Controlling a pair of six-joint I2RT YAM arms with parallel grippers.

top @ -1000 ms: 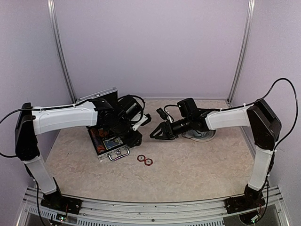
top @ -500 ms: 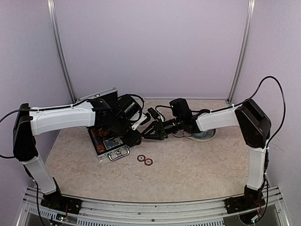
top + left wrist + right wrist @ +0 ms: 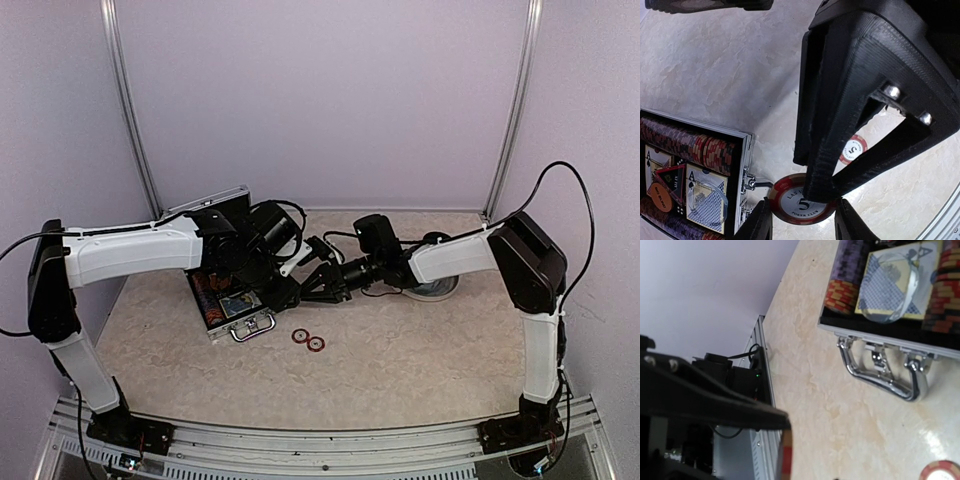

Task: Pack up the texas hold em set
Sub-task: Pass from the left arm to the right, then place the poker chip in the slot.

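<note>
The silver briefcase (image 3: 232, 305) lies open under my left arm, with rows of red-and-white chips (image 3: 700, 147), card boxes (image 3: 707, 200) and a clear disc (image 3: 890, 285) inside. My left gripper (image 3: 287, 290) (image 3: 802, 220) is shut on the edges of a red-and-white poker chip (image 3: 795, 205), held off the table just right of the case handle (image 3: 880, 377). My right gripper (image 3: 312, 290) (image 3: 810, 452) meets it from the right. One of its fingers (image 3: 840, 125) lies over the chip's face, and its jaws stand apart around the edge-on chip (image 3: 786, 455).
Two loose chips (image 3: 300, 336) (image 3: 316, 343) lie on the table in front of the case; one also shows as the chip (image 3: 854, 150) beyond the fingers. A round grey saucer (image 3: 437, 290) sits behind the right forearm. The raised lid (image 3: 205, 205) stands at the back left.
My right gripper has travelled left from near the saucer to the left gripper and its jaws have narrowed around the held chip. The left arm has stayed still.
</note>
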